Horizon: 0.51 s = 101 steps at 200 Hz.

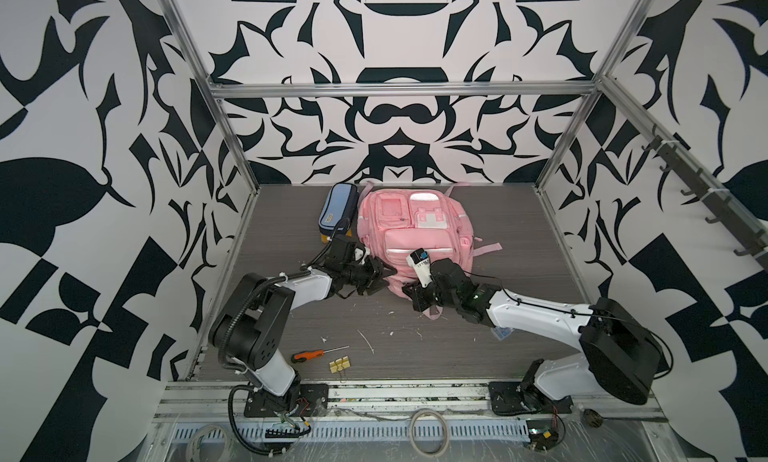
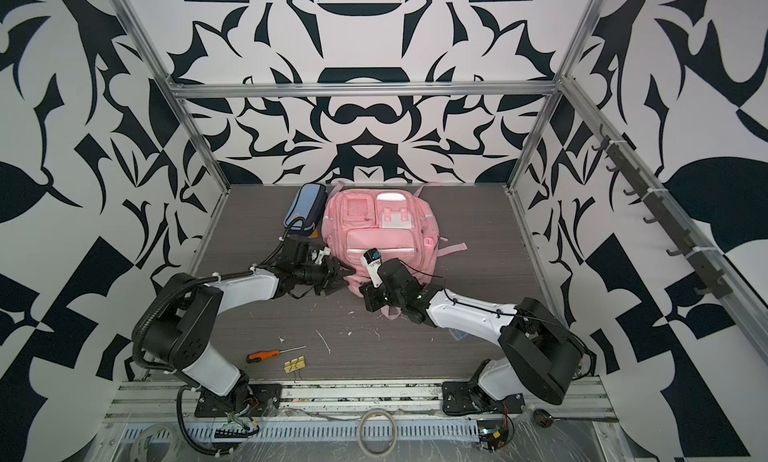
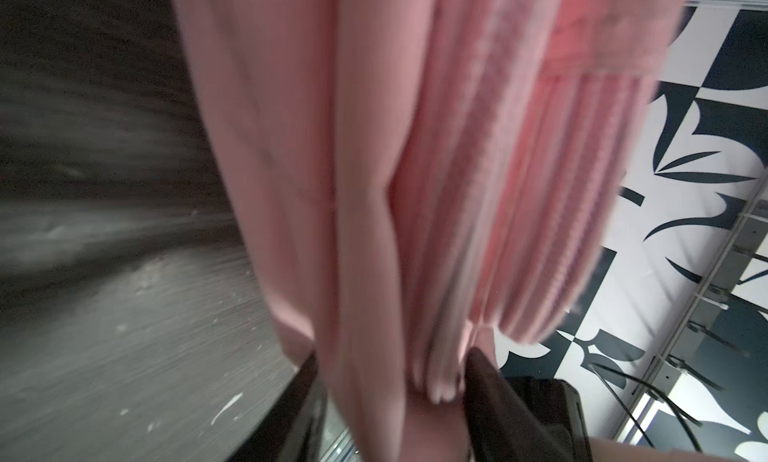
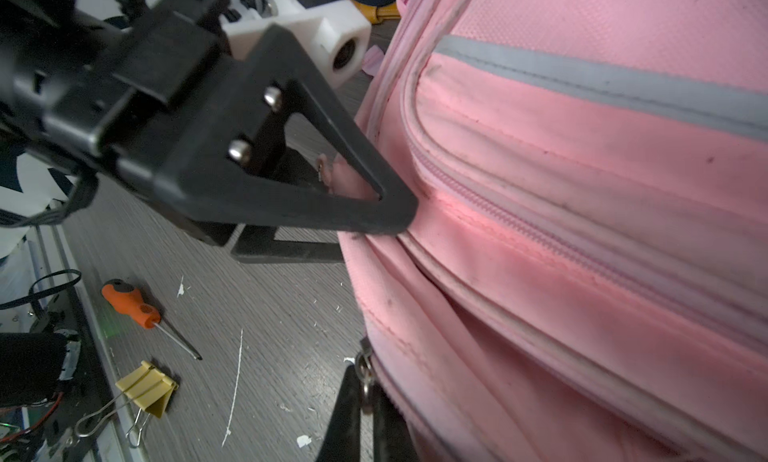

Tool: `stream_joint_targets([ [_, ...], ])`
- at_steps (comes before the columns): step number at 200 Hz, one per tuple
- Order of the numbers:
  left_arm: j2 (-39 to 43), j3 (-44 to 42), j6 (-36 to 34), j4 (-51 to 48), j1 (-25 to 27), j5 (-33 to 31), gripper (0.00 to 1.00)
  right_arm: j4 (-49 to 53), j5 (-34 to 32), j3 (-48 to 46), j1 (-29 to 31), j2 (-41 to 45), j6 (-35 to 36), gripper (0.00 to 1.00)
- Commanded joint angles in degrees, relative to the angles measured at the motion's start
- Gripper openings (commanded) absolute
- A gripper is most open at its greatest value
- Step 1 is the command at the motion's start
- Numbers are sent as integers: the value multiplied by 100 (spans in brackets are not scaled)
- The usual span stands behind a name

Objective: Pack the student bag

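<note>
Both end effectors sit at the near end of the bag (image 1: 415, 227), which lies flat and front-up toward the back of the table (image 1: 291, 322), its long axis running from them toward the back wall. The left end effector (image 1: 386, 279) straddles the bag's near left edge with fabric between its jaws, though I cannot tell whether it pinches yet; the right end effector (image 4: 365, 387), near it, is closed on what looks like a metal zip pull (image 4: 365, 370). I judge the zip must travel away from the left hold, so the right arm leads.
</note>
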State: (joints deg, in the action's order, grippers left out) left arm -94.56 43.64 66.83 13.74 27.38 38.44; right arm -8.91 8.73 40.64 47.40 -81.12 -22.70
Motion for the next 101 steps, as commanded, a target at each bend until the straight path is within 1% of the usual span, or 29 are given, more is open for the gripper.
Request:
stream_joint_targets([
  [1, -150, 215, 262, 633, 67, 226, 28, -602, -40, 62, 83, 94, -137, 0],
  [11, -141, 198, 297, 663, 62, 235, 14, -496, -109, 84, 85, 94, -147, 0],
  [22, -132, 193, 302, 635, 24, 235, 0, -292, -237, 110, 87, 111, -156, 0],
  [52, -47, 163, 175, 463, -136, 140, 0, 686, -885, 140, 84, 365, -273, 0],
  [86, 8, 207, -213, -44, -482, 0, 0, 2018, -1529, 7, 76, 1071, -501, 0],
  [101, -7, 236, -368, -178, -653, -35, 0, 2622, -1807, -96, -3, 1418, -718, 0],
])
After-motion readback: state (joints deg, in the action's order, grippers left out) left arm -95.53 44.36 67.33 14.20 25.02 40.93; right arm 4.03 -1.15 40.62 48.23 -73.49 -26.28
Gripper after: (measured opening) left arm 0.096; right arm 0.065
